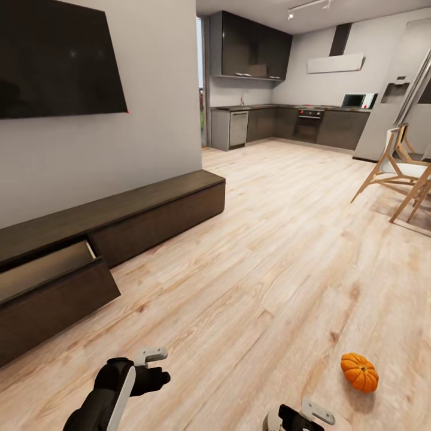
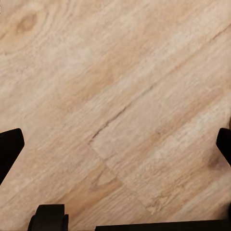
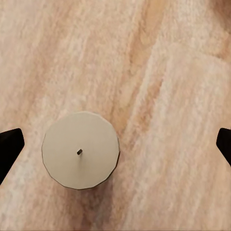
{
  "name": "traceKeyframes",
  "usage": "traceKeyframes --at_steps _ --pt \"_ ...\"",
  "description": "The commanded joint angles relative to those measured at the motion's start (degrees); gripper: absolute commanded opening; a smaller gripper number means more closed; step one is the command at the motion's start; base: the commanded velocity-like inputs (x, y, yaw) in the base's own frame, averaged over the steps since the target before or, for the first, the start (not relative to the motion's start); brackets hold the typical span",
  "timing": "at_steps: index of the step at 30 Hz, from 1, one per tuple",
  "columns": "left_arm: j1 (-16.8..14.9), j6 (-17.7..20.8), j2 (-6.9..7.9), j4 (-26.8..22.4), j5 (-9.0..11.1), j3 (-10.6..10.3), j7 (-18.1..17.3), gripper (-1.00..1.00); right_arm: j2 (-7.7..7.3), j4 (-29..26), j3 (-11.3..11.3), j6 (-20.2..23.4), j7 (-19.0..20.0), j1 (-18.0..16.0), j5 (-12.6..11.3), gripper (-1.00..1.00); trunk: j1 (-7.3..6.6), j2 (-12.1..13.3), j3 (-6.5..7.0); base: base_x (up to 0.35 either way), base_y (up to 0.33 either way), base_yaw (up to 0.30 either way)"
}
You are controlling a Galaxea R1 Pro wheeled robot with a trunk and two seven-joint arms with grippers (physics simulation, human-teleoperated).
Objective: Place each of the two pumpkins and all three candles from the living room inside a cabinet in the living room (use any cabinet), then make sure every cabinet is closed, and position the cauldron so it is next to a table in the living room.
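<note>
Presently the right gripper [image 3: 115, 144] is hanging spread wide above a candle [image 3: 80, 150] standing upright on the floor [image 3: 173, 72], off-centre between the fingers, risking a toppled candle on closing, while the left gripper [image 2: 115, 144] is likewise gaping, holding nothing.

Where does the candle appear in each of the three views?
Head view: the candle is not in this picture.
Left wrist view: not in it.
Right wrist view: candle seen from above, standing on the floor between the open right claw fingertips, nearer one.
Shared landmark: pale wood floor.
</note>
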Motion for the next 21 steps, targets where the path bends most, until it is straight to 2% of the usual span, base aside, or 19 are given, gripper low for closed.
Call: traceKeyframes --at_steps 1,4,7,10,16,18,21 --pt "0.00 0.00 0.04 0.00 0.05 0.12 -0.04 1.00 0.00 0.00 -0.01 0.00 0.01 0.00 0.02 1.00 0.23 -0.42 -0.18 0.000 0.000 0.000" --pt "0.00 0.06 0.28 -0.02 0.69 0.77 -0.13 1.00 0.00 -0.01 0.02 -0.02 0.05 0.00 0.03 1.00 0.88 -1.62 -0.72 0.000 0.000 0.000" --pt "0.00 0.08 0.53 -0.06 2.93 2.23 -1.05 1.00 0.00 -0.02 0.00 -0.04 0.15 0.00 0.04 1.00 1.54 -2.82 -1.26 0.000 0.000 0.000" --pt "0.00 0.16 0.87 -0.29 4.07 3.39 -1.77 1.00 0.00 -0.05 -0.02 -0.08 0.29 0.00 0.04 1.00 2.20 -4.03 -1.80 0.000 0.000 0.000" --pt "0.00 0.40 2.89 -1.03 5.82 5.70 -2.47 1.00 0.08 -0.09 -0.02 -0.10 0.38 0.00 0.04 1.00 3.52 -6.43 -2.88 0.000 0.000 0.000" --pt "0.00 0.37 3.24 -1.11 6.70 6.07 -3.71 1.00 0.09 -0.09 0.02 -0.10 0.39 0.00 0.04 1.00 3.96 -7.23 -3.24 0.000 0.000 0.000" --pt "0.00 0.36 3.35 -1.13 7.00 6.19 -4.77 1.00 0.14 -0.09 0.05 -0.10 0.39 0.00 0.04 1.00 4.62 -8.44 -3.78 0.000 0.000 0.000"
